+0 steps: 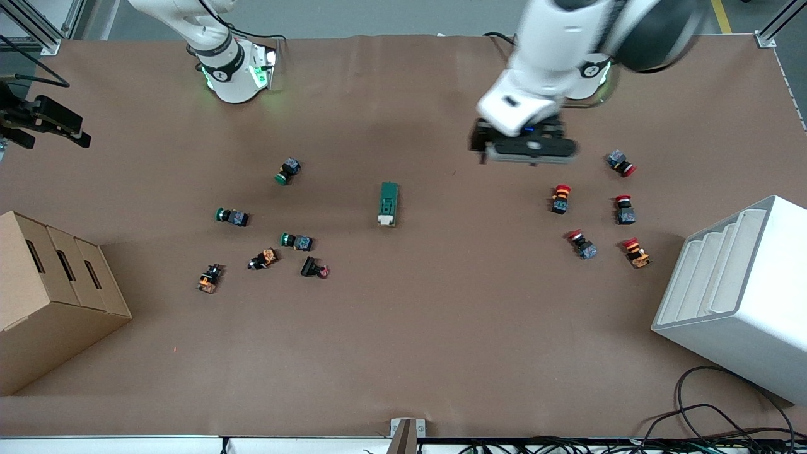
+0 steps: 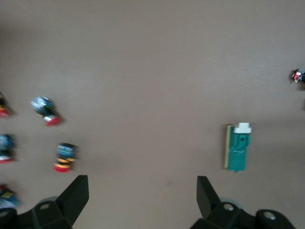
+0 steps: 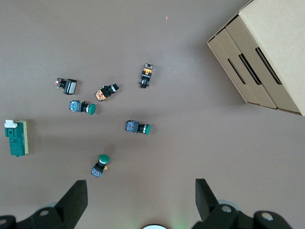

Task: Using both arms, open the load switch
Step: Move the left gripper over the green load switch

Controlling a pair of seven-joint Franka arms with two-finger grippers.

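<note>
The load switch [image 1: 388, 203], a dark-green block with a white toggle at its end nearer the front camera, lies flat mid-table; it also shows in the wrist views [image 2: 237, 148] [image 3: 16, 138]. My left gripper [image 1: 529, 150] hangs open and blurred over bare table between the switch and the red buttons, nothing between its fingers [image 2: 143, 179]. My right gripper [image 3: 141, 183] is open and empty, high over the table near its own base, well apart from the switch. In the front view it shows as a black piece [image 1: 57, 132] at the right arm's edge.
Green and orange push buttons [image 1: 287, 171] are scattered toward the right arm's end, red ones [image 1: 560, 198] toward the left arm's end. A cardboard box [image 1: 50, 284] and a white slotted rack [image 1: 737, 296] stand at the table's ends. Cables [image 1: 725, 416] lie at the front corner.
</note>
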